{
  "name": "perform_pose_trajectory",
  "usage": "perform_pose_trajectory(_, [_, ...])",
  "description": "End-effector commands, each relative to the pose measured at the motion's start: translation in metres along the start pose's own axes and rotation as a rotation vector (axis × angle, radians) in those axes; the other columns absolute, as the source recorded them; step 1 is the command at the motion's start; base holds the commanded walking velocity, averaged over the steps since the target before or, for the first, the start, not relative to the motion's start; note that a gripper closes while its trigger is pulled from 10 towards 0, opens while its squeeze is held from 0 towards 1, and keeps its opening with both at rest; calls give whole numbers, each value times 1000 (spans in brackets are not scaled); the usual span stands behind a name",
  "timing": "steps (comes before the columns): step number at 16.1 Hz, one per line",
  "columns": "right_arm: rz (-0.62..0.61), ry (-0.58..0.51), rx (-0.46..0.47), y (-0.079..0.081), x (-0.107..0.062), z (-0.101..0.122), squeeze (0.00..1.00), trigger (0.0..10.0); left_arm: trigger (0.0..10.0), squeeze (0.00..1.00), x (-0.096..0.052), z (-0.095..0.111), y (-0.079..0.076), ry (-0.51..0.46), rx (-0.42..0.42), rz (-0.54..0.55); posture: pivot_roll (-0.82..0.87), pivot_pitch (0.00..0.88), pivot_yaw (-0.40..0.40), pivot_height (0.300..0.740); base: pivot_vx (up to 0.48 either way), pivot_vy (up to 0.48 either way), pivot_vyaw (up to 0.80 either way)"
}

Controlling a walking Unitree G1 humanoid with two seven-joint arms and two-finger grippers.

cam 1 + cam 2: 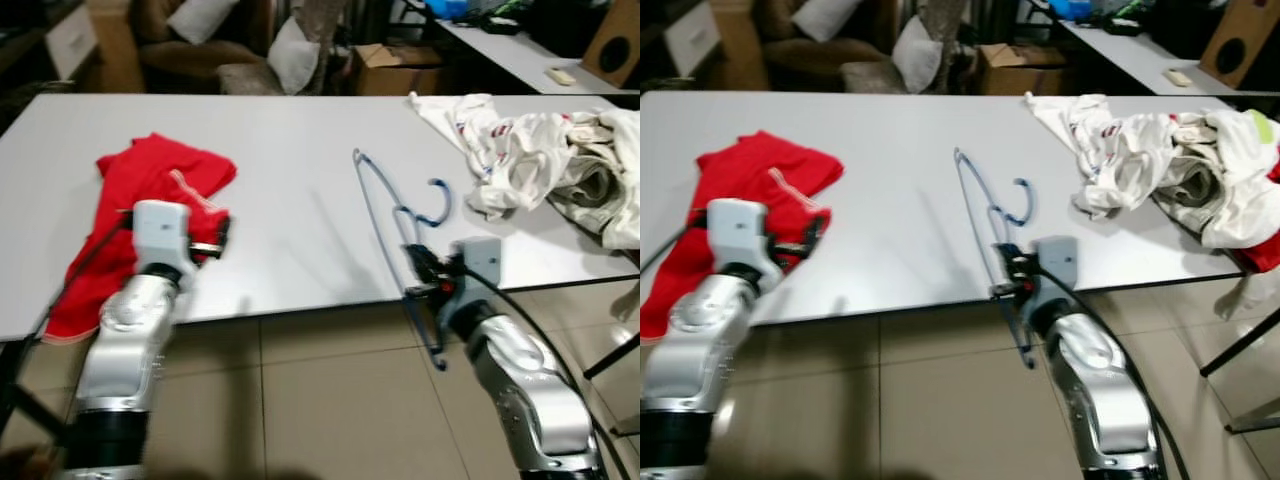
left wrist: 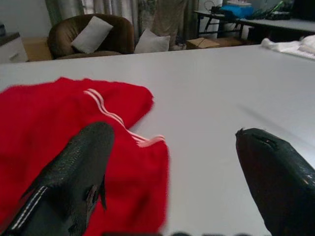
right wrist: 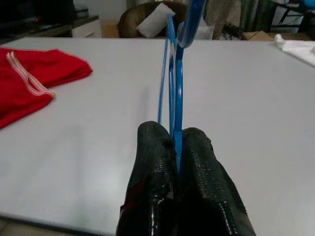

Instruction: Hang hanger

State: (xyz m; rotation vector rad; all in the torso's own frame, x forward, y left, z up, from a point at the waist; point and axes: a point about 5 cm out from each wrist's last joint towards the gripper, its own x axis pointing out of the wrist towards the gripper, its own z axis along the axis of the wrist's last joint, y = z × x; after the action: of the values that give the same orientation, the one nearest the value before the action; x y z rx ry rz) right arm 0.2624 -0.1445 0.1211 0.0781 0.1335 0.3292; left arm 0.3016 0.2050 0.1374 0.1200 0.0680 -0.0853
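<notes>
Your right claw (image 3: pixel 177 147) is pinching the blue hanger (image 1: pixel 400 215) at the counter's (image 1: pixel 300 230) near edge. The hanger's lower end hangs past that edge, while its hook and long side lie over the white top. Your left claw (image 2: pixel 172 182) is spread wide, hovering over the near end of the red cloth (image 1: pixel 150 190) on your left. A heap of white clothes (image 1: pixel 540 160) lies at the counter's far right, well apart from the hanger.

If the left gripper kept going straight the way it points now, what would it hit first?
Most likely nothing on the table: the open left gripper points level across the white table, its left finger over the cloth. Beyond that lies bare tabletop, though depth is hard to judge.
</notes>
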Motion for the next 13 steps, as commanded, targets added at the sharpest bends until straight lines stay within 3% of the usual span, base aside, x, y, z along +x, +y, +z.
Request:
perform_pose_trajectory(1, [-36, -16, -5, -9, -4, 3, 0, 10000, 10000, 906, 4, 6, -7, -21, 9, -31, -123, 0, -37, 740, 326, 0, 0])
perform_pose_trajectory(5, [5, -16, -12, 1, -1, 2, 0, 10000, 10000, 902, 7, 4, 11, -6, 24, 38, -135, 0, -30, 740, 328, 0, 0])
perform_pose_trajectory(6, [-1, -17, -22, -1, 0, 3, 0, 10000, 10000, 827, 10, 3, 17, 15, 49, 82, -132, 0, -17, 740, 0, 0, 0])
perform_pose_trajectory(7, [-7, -22, -26, -3, 0, 3, 0, 10000, 10000, 827, 13, 2, 25, 41, 72, 126, -128, 0, -8, 740, 0, 0, 0])
perform_pose_trajectory(8, [-23, -28, -18, -6, -1, 4, 0, 10000, 10000, 314, 15, 6, 41, 58, 120, 174, -123, 0, -9, 740, 0, 0, 0])
perform_pose_trajectory(9, [-32, -27, -10, -6, -2, 1, 0, 10000, 10000, 0, 16, 9, 63, 79, 197, 250, -123, 0, -8, 740, 0, 0, 0])
perform_pose_trajectory(11, [-16, -22, -5, 0, 0, -2, 0, 10000, 10000, 0, 14, 6, 101, 164, 314, 357, -118, 0, -6, 740, 0, 0, 0])
perform_pose_trajectory(13, [-10, -26, -8, 1, 3, 0, 0, 10000, 10000, 0, 18, -3, 110, 245, 401, 338, -122, 0, 6, 740, 0, 0, 0])
